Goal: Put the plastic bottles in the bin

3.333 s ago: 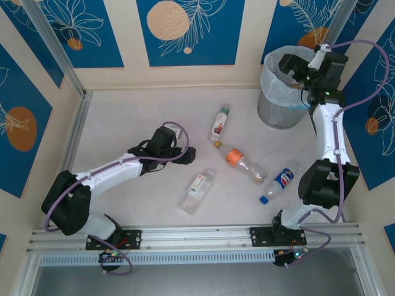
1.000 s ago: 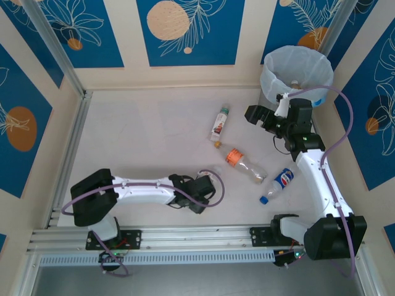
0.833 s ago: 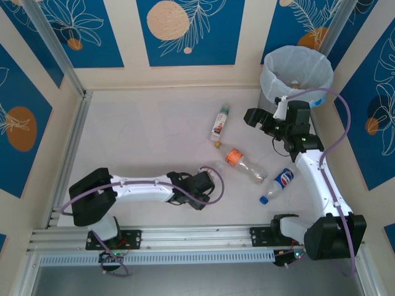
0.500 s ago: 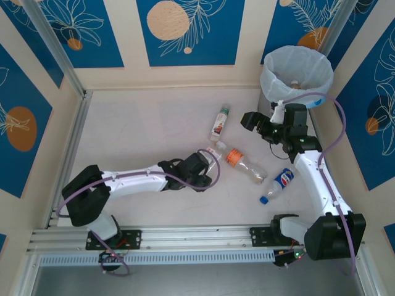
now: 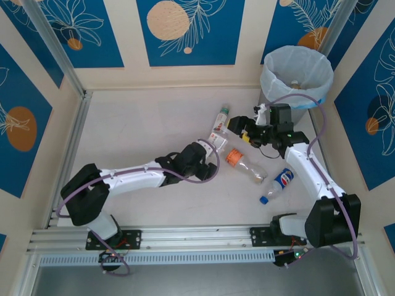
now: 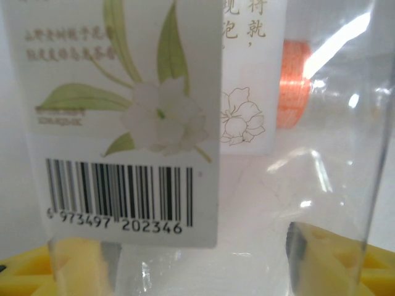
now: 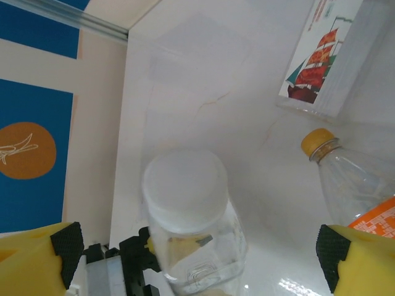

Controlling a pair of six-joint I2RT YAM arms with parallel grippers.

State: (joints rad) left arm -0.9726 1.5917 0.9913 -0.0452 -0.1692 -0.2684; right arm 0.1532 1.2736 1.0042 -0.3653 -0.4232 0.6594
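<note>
Since a moment ago my left tool has carried the white-label bottle from the near edge to the middle of the table; it is closed partway around that bottle, yellow pads on both sides; my right tool has come down from the bin in the far right corner; its fingers are spread wide, holding nothing, beside the red-label bottle; the orange-label bottle lies mid-table; the blue-label bottle lies nearer the right edge.
</note>
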